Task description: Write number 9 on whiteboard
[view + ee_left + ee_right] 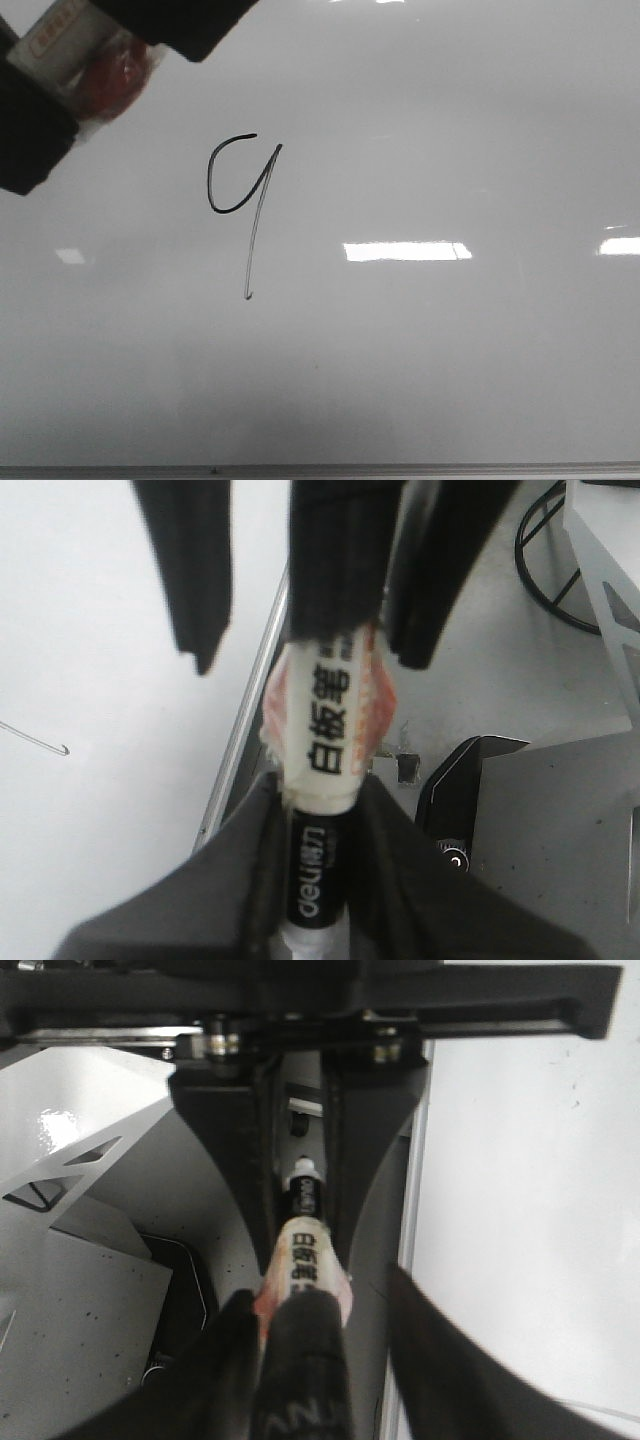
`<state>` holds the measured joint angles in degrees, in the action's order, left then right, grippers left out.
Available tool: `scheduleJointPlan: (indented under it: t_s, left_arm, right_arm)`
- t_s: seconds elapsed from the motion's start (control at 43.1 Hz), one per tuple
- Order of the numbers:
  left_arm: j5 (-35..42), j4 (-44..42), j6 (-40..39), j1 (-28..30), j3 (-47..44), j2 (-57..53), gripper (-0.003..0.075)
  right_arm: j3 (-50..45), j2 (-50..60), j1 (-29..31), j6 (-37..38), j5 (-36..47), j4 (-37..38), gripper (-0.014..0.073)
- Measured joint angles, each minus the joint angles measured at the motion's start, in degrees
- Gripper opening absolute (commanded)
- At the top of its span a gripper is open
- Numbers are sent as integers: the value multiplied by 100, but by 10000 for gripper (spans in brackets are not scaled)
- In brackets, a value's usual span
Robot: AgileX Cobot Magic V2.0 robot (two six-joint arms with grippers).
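Note:
The number 9 (pixel 210 180) is drawn in thin black marker on the whiteboard (pixel 450 350), left of its middle, with an open-topped loop and a long fading tail. The tail's end shows in the left wrist view (pixel 40 737). Both grippers are at the top left, clear of the figure. My left gripper (pixel 315 810) is shut on the body of a white-labelled marker (pixel 325 720) wrapped in orange tape. My right gripper (pixel 320 1310) is open, its fingers either side of the marker's black cap end (pixel 300 1380). The marker also shows in the front view (pixel 100 70).
A thin grey metal edge (pixel 320 468) runs along the whiteboard's bottom. Beyond the board's bottom edge lie a grey surface, a black base unit (pixel 460 780), a black wire ring (pixel 550 560) and a white metal frame (pixel 80 1120).

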<state>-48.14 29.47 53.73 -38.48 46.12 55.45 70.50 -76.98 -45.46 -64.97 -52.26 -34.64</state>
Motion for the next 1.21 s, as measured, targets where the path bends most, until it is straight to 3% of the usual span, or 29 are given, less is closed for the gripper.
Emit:
scheduleJointPlan:
  t_s: [0.186,0.348,0.58,0.858,1.206]
  left_arm:
    - [265,-182,-664,716,-247,0,-19]
    - [539,-204,-1399,1774,-283,0,-19]
    - [1710,-84,-2196,3132,-644,0,-19]
    - [3304,300,-2234,3320,-1133,679,-19]
    - [5075,564,-2234,3322,-1146,2249,-19]
  right_arm:
    - [-341,1021,1048,596,51,0,409]
    - [-1421,2242,2053,1198,540,0,409]
    - [-3394,4175,3038,2061,1623,0,409]
    - [-4595,5275,3137,2109,2243,-10,409]
    - [-4676,5300,3137,2109,2317,-10,409]
